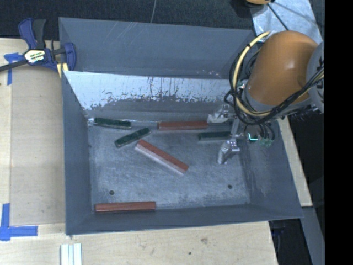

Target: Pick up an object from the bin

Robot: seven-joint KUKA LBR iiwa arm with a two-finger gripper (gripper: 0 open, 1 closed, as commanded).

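dark bar (pixel 213 136) just left of jaws, near bin (pixel 165 54) right wall; jaws' opening: cannot tell.

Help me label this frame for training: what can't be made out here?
1. Dark stick: its right end is hidden behind the hand, camera view; touching or not, unclear.
2. Hand: its height above the bin floor cannot be read from above.
3. Bin's back right corner: covered by the arm's orange cover.
4. Green stick by the back wall: too small to tell pen from marker.
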